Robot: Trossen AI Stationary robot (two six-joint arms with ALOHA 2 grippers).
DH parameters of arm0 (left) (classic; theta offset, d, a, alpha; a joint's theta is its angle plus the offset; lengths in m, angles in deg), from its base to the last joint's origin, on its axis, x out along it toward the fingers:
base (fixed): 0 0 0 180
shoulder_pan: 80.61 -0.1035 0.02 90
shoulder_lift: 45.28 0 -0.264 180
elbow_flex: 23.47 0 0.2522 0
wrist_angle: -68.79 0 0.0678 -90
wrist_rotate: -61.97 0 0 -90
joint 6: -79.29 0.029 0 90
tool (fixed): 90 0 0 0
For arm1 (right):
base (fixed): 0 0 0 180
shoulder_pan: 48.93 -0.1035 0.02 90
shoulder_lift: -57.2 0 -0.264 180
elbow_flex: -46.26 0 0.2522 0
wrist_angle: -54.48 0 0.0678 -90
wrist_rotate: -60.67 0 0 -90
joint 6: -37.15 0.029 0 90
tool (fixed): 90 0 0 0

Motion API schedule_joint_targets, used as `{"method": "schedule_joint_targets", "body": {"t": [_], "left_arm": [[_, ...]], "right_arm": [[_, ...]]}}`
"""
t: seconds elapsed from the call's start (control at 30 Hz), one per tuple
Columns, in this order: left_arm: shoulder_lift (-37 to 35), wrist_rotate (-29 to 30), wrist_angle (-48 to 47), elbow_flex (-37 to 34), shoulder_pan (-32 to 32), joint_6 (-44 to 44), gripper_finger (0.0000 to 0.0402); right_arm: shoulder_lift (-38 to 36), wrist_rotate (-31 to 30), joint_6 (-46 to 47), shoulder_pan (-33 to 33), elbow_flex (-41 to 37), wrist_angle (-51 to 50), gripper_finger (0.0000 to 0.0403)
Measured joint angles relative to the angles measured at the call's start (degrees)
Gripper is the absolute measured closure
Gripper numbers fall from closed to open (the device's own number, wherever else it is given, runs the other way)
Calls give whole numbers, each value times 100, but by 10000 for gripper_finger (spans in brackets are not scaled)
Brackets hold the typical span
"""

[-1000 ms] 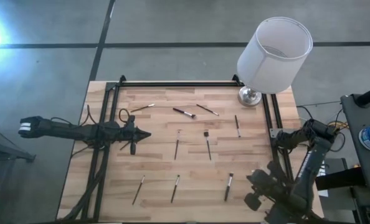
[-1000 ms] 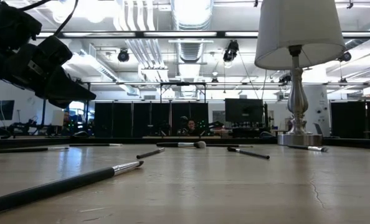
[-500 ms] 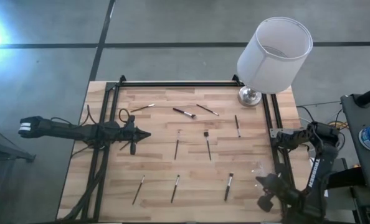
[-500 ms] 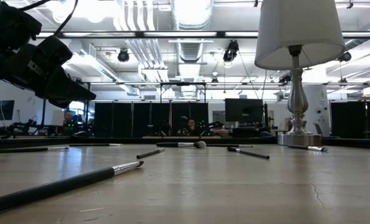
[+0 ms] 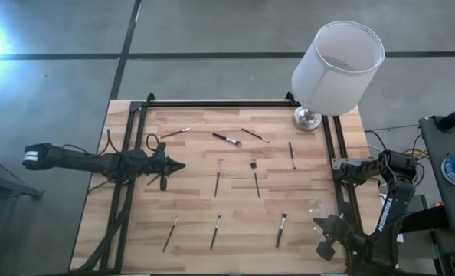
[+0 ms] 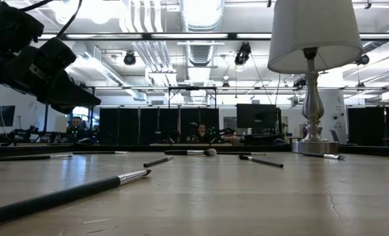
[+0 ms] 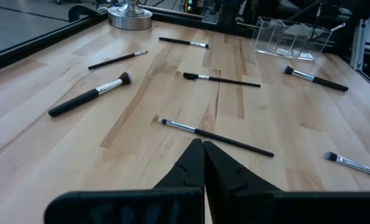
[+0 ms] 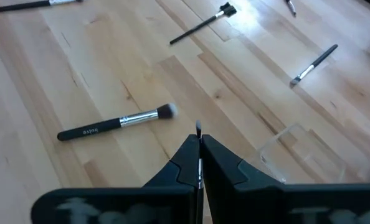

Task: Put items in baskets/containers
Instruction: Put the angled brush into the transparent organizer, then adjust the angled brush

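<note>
Several thin brushes [image 5: 255,177] lie flat and scattered on the wooden table; in the left wrist view one [image 7: 216,138] lies just ahead of the fingers. The clear container [image 5: 317,207] stands near the table's right edge and shows as a see-through box [image 7: 291,37]. My left gripper [image 5: 180,165] hovers shut over the table's left part, touching nothing [image 7: 203,146]. My right gripper [image 5: 318,223] is at the near right, just beside the container [image 8: 303,152], shut on a very thin brush. A thicker brush [image 8: 116,122] lies ahead of it. My right gripper pinches a thin brush between its two fingers. The brush lies along the fingers, and only its dark tip [image 8: 198,129] sticks out past the fingertips. The tip is clear of the table; the fingers hide most of the rest of the brush.
A lamp with a big white shade [image 5: 337,65] stands on its metal base [image 5: 307,119] at the far right corner. A black frame [image 5: 212,103] runs along the table's far and side edges. Bare wood lies between the brushes [image 5: 212,203].
The right arm has drawn back a little toward the table's near right corner and then held still. The brushes on the table and the left arm have kept their places.
</note>
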Motion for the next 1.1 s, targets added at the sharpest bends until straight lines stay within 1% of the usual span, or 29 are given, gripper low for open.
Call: {"method": "schedule_joint_targets", "body": {"t": [0.23,0.33,0.47,0.67,0.77,0.87,0.93,1.03,1.1], "left_arm": [[0,0,0,0,0,0,402],[0,0,0,0,0,0,402],[0,0,0,0,0,0,402],[0,0,0,0,0,0,402],[0,0,0,0,0,-1,402],[-1,-25,0,0,0,19,402],[0,-257,-2,0,0,168,402],[0,-884,39,0,2,442,402],[-1,-1247,187,0,2,481,402]], "right_arm": [[0,136,-27,1,108,2,388],[0,149,-28,1,116,1,376],[0,411,-3,3,126,1,356],[0,442,-25,3,145,3,333],[0,491,-96,3,216,-1,328],[0,580,-164,3,343,-3,335],[0,580,-265,3,456,-5,345],[0,576,-358,5,612,-9,362],[-2,594,-155,32,645,-27,369]]}}
